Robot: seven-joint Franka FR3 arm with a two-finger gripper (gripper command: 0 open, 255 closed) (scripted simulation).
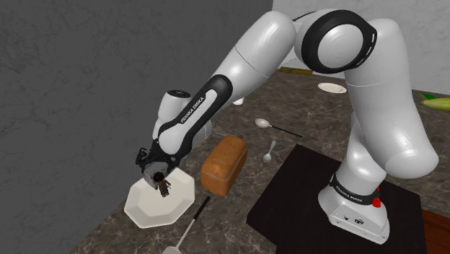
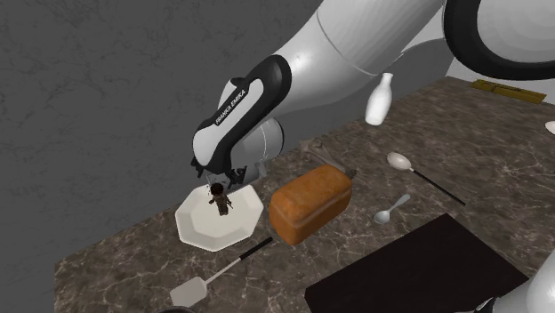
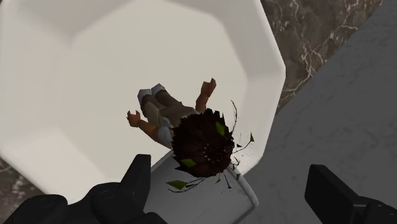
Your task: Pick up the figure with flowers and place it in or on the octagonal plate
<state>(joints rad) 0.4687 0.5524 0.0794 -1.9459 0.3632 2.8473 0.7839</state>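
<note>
**Surface** [image 1: 306, 105]: dark veined stone. It butts against a grey wall [image 1: 72, 86] on the shoulder view's left. It runs on well below the plate in both exterior views.

**Octagonal plate** [image 1: 148, 209]: white, set close to the wall and near the corner of the surface. It contains the figure [image 2: 218, 201], a small brown doll with dark hair stuck with green leaves. The doll is upright in the plate's well, feet towards the middle.

**Jaws:** spread wide directly above the plate. The figure's head sits between them, unclasped.

**Open room:** tight at the wall side. A bread loaf [image 2: 309, 204] lies just beside the plate on the other side. A flat-bladed utensil [image 2: 212, 277] lies near the plate.

**Further off:**
- two spoons [image 1: 269, 124] [image 1: 270, 152]
- a white bottle [image 2: 380, 98]
- a small round dish [image 1: 332, 87]
- a black mat [image 1: 299, 195] under the stand
</note>
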